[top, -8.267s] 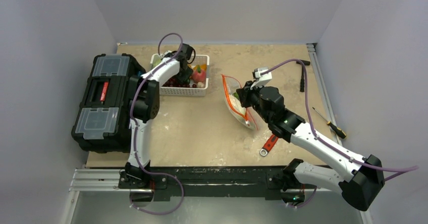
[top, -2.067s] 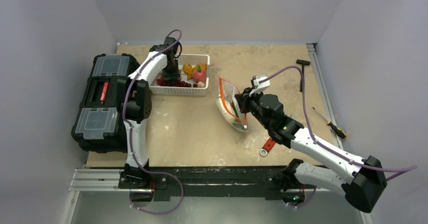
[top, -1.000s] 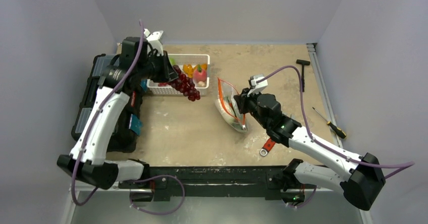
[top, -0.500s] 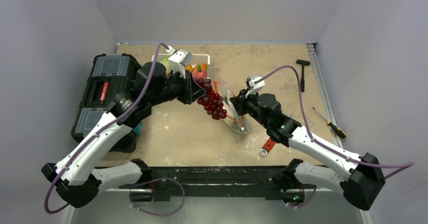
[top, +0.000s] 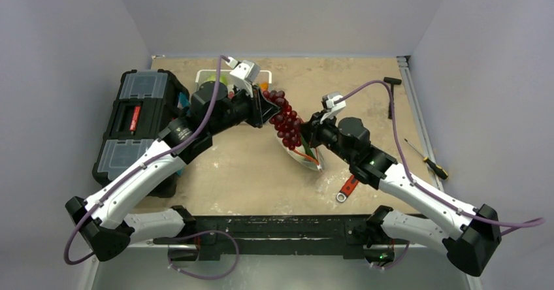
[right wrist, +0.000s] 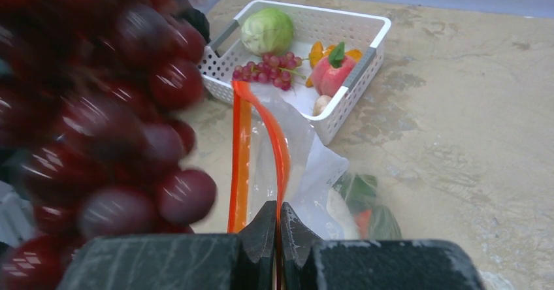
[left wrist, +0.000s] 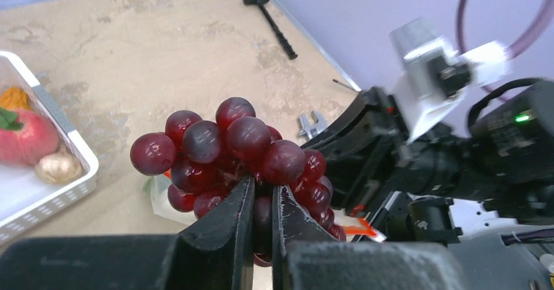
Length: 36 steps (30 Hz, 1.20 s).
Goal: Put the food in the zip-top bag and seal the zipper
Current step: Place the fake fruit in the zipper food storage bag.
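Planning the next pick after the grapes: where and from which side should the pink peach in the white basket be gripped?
Grip the peach across its round pink body, straight down from above. It sits low in the basket beside a wall, with an orange piece and a pale bulb close by, so a sideways approach looks blocked.

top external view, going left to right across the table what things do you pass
black toolbox → white basket → grapes → wrench → black hammer → screwdriver
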Each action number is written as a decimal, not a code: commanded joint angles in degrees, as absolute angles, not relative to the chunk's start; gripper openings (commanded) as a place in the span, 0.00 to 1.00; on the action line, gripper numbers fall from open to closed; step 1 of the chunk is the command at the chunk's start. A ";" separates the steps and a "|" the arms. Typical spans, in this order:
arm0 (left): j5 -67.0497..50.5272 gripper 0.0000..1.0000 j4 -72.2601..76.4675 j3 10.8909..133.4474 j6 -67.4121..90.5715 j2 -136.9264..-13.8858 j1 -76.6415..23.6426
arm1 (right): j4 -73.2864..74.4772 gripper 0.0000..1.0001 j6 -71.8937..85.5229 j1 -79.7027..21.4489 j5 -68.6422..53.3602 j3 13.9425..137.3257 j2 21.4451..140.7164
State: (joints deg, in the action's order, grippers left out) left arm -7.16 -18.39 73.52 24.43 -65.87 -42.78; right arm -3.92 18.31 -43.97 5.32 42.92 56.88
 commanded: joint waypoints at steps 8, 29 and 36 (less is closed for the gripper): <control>-5.69 0.00 8.48 54.92 29.78 -62.44 -43.33 | -3.83 0.00 34.09 -44.03 -1.81 48.95 55.93; 1.68 0.00 37.02 40.02 43.33 -51.94 -46.50 | -14.50 0.00 61.40 -42.23 -7.70 46.06 58.37; 3.63 0.00 46.58 31.01 42.26 -51.97 -47.36 | -20.03 0.00 70.76 -40.23 -9.87 43.07 57.38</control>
